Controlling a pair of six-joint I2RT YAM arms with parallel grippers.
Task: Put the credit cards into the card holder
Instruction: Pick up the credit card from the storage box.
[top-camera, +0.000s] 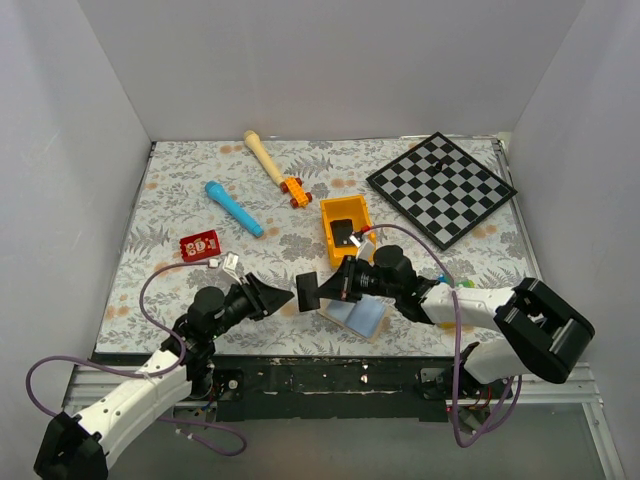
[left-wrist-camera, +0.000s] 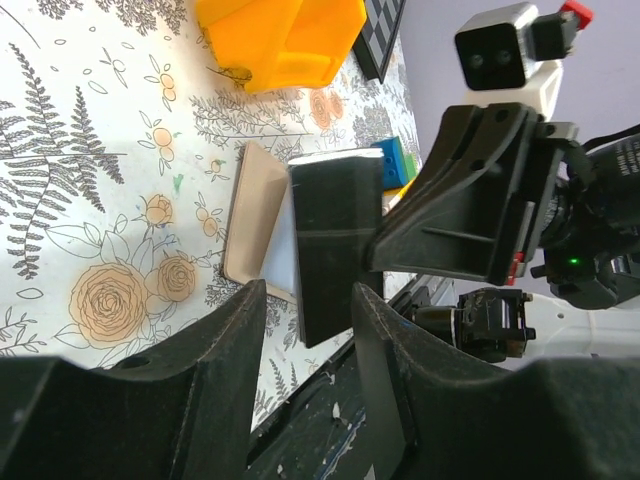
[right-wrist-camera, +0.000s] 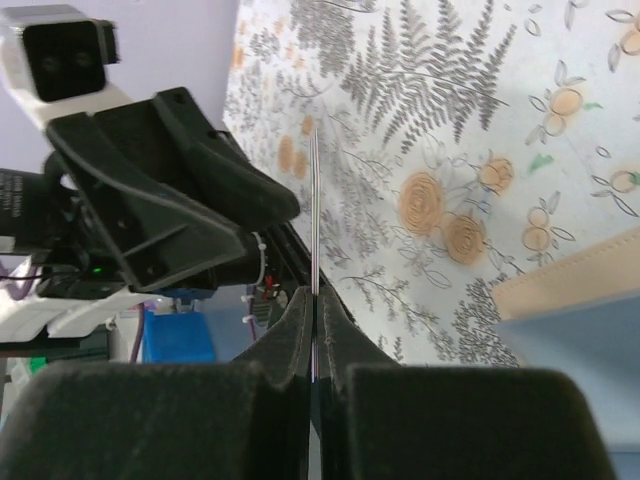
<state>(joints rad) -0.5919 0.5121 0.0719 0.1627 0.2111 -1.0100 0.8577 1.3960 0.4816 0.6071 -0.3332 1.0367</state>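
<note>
My right gripper (top-camera: 328, 287) is shut on a thin black card (top-camera: 307, 290), held on edge above the table's front. It shows edge-on in the right wrist view (right-wrist-camera: 314, 200) between my closed right gripper (right-wrist-camera: 314, 300). My left gripper (top-camera: 278, 297) is open and faces it. In the left wrist view the black card (left-wrist-camera: 335, 240) hangs just at the gap of my left gripper (left-wrist-camera: 308, 300), untouched. The card holder (top-camera: 362, 316) lies open below, tan with pale blue lining (left-wrist-camera: 250, 215) (right-wrist-camera: 570, 285). A red box (top-camera: 200, 246) lies far left.
An orange bin (top-camera: 346, 228) with a dark item inside stands behind the card holder, also in the left wrist view (left-wrist-camera: 280, 40). A chessboard (top-camera: 440, 187) is at back right. A blue cylinder (top-camera: 233, 208), wooden stick (top-camera: 265, 157) and orange toy car (top-camera: 294, 190) lie behind.
</note>
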